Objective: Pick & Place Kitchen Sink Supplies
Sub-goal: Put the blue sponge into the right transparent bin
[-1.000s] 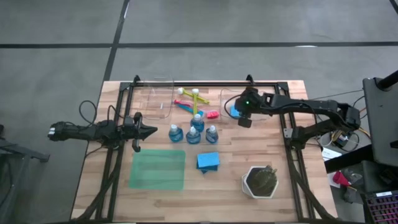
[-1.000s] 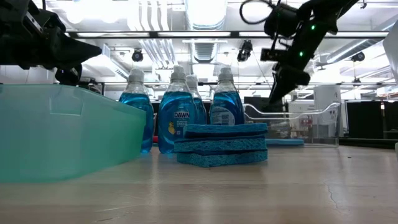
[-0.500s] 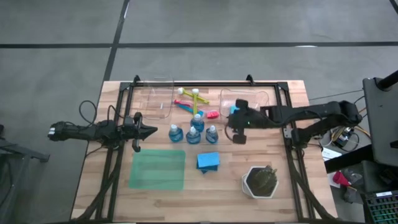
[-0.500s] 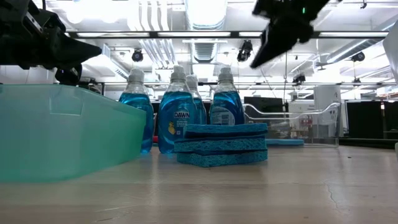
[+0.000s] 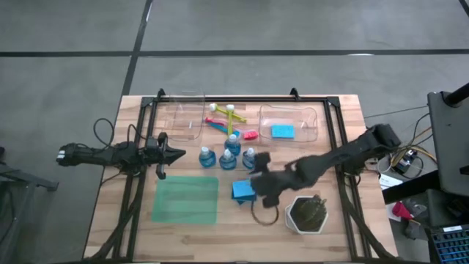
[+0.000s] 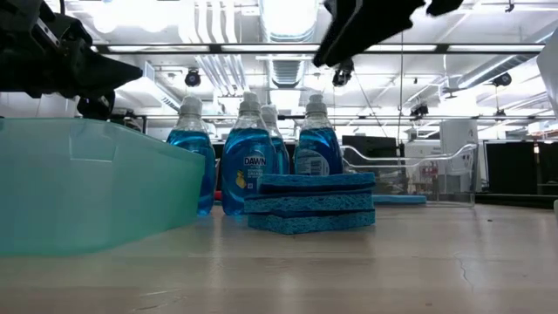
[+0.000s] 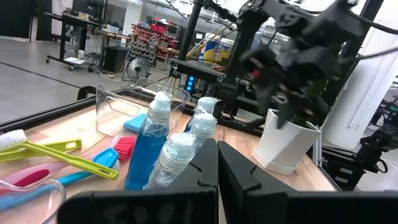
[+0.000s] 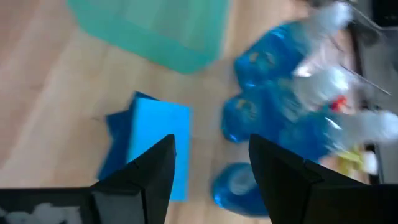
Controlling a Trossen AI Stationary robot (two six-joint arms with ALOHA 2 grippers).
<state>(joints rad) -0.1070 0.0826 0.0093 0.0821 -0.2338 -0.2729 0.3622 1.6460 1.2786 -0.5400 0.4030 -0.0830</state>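
Since a second ago, we see the right gripper (image 5: 265,192) swung from the far clear bin (image 5: 311,132) to above the sponge stack (image 5: 244,190), fingers spread, empty. One sponge (image 5: 283,131) lies in that bin. Left gripper (image 5: 174,155) waits clenched beside the bottles (image 5: 227,155).

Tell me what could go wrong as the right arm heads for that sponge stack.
The right tool, open and empty, hangs beside the stacked blue sponges. The layers sit slightly offset, so a grasp may lift only the top one. The bottles stand close behind; a swing or overshoot could topple them. The white pot sits just beside the arm's path and might get bumped. The left tool waits, shut, at the table's left.
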